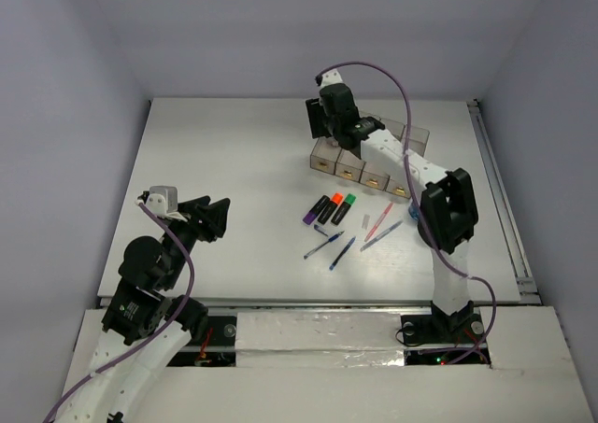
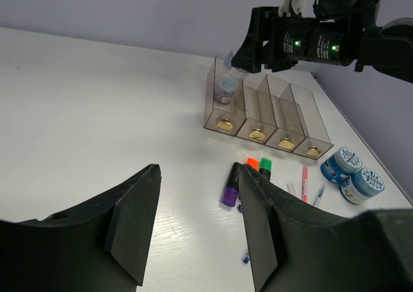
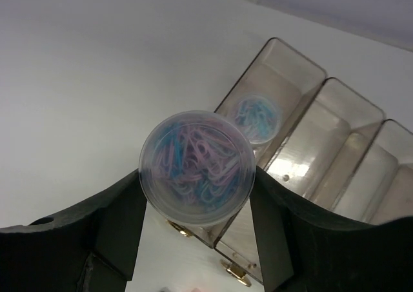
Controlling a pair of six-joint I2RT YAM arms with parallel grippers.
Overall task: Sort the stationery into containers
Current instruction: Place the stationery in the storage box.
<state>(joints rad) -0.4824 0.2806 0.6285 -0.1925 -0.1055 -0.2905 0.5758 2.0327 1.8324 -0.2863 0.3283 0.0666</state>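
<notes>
My right gripper [image 3: 197,198] is shut on a clear round tub of blue and pink paper clips [image 3: 197,169]. It holds the tub above the near end of the leftmost of the smoky-brown containers [image 3: 303,73]. A second tub of clips [image 3: 257,118] lies inside that bin. In the top view the right gripper [image 1: 338,129] hangs over the row of containers [image 1: 369,168]. Purple, orange and green markers [image 1: 332,208] and thin pens [image 1: 336,246] lie on the table. My left gripper [image 2: 197,202] is open and holds nothing, well left of them.
Two blue-white patterned rolls [image 2: 352,173] sit at the right end of the bins, beside a red pen [image 2: 304,179]. The right arm's elbow [image 1: 447,208] rises over that spot. White table [image 1: 234,152] stretches left of the bins.
</notes>
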